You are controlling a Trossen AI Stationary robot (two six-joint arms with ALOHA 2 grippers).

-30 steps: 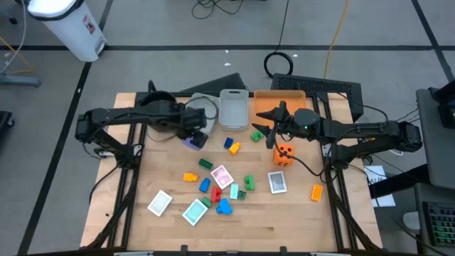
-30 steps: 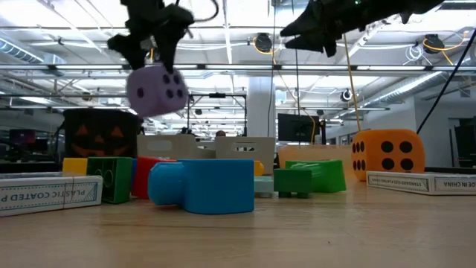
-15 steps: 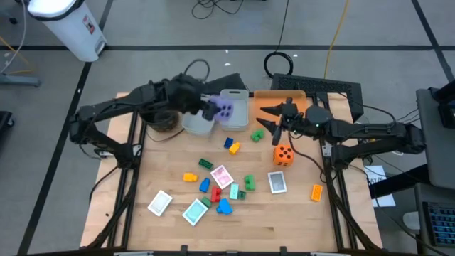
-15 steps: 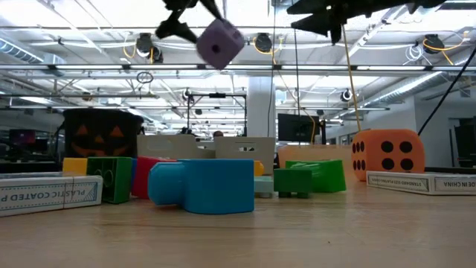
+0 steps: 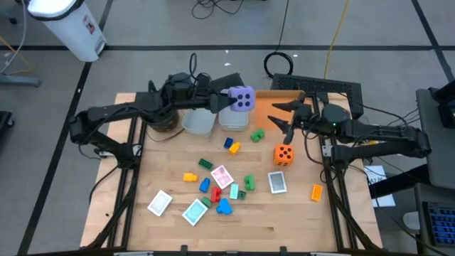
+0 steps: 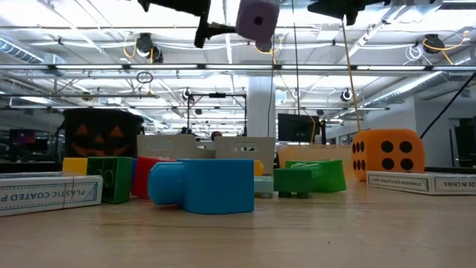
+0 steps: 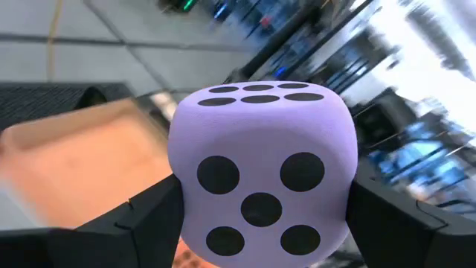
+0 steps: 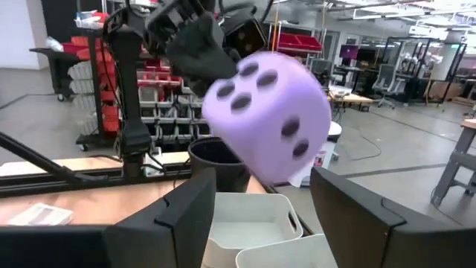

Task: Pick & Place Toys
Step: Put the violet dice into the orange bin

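Two left fingers (image 7: 149, 223) clamp purple die (image 5: 242, 99) betw. them.

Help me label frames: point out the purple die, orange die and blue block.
purple die (image 5: 243, 99), high view, top face.
orange die (image 5: 284, 154), high view, top face.
blue block (image 6: 212, 185), low view, front side.

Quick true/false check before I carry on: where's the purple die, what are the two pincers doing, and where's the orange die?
1. The left pincer holds the purple die. True.
2. The purple die rests on the table. False: it is in the air, well above the toys in the low view.
3. The orange die sits on the table. True.
4. The right pincer grips the orange die. False: it is open, empty and raised near the orange tray.
5. The blue block is nearest the low camera. True.
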